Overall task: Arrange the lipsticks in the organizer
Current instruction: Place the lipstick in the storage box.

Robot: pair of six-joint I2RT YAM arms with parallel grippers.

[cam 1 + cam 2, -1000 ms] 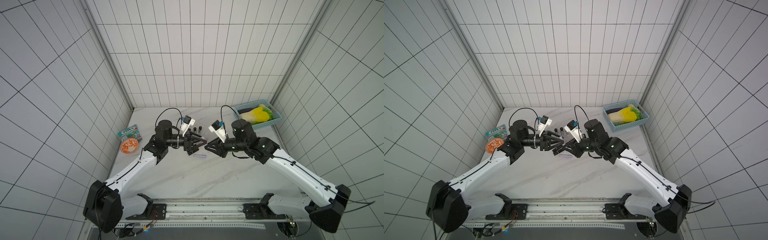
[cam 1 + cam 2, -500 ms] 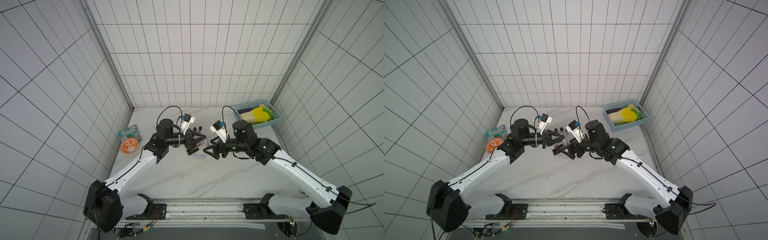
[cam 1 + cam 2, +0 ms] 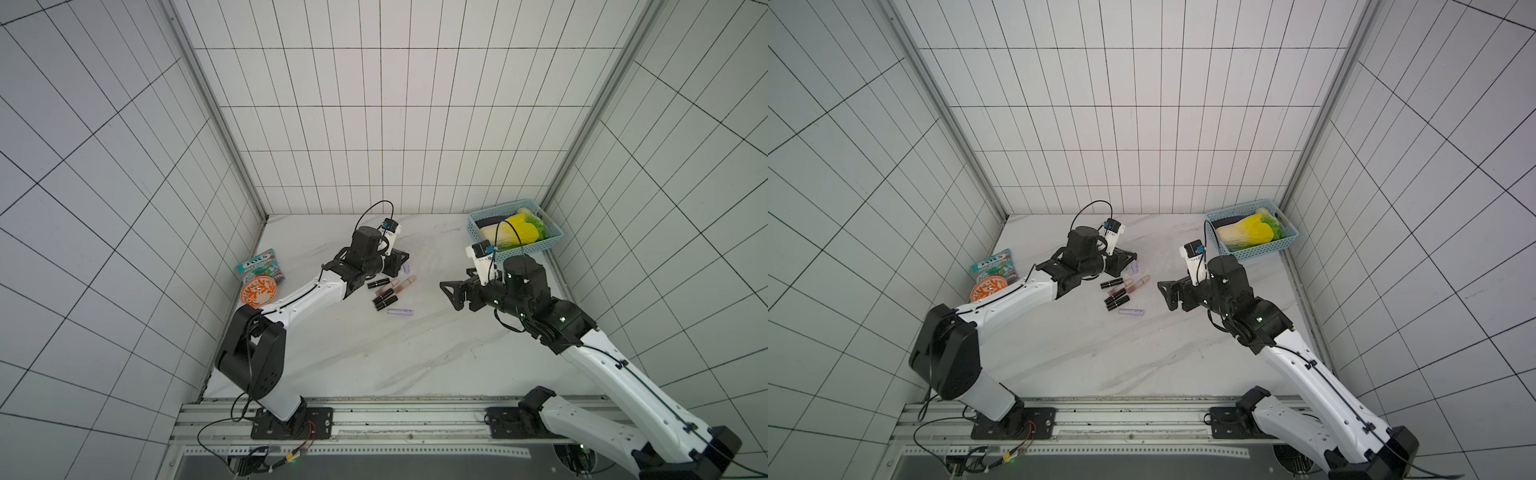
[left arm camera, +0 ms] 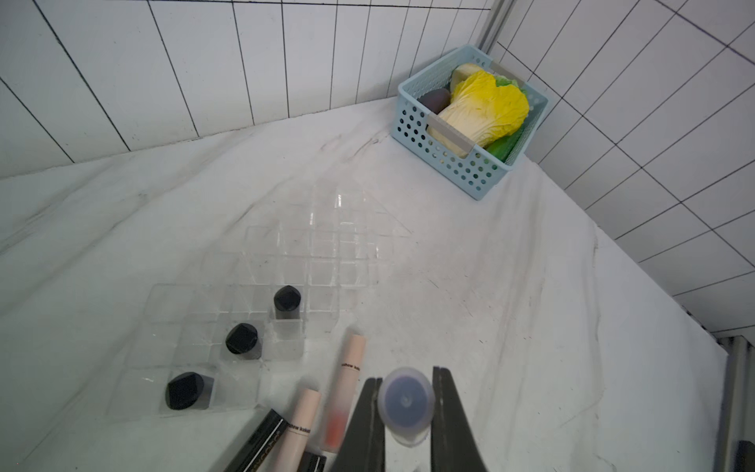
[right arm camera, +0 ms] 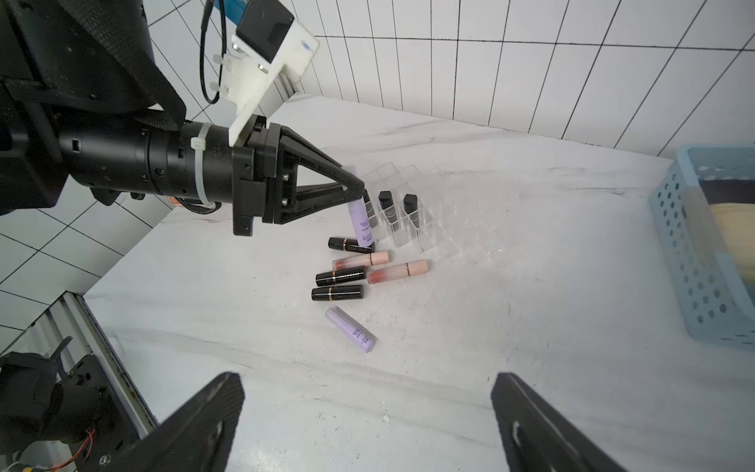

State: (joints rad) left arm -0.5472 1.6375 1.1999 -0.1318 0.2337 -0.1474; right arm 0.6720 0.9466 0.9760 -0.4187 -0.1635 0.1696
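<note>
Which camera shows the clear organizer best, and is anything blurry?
Left wrist view is best: the organizer shows by faint slot edges, though the lilac lipstick in the left gripper is soft, close to the lens. Right wrist view: only glinting walls. Both top views: it fades into marble.

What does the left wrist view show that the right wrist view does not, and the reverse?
Only the left wrist view: the held lilac lipstick end-on, and the yellow cabbage leaves. Only the right wrist view: a second lilac lipstick lying on the marble, the left end effector side-on, the right end effector open. Both: the organizer with three black lipsticks standing in it, two pink tubes, the blue basket.
</note>
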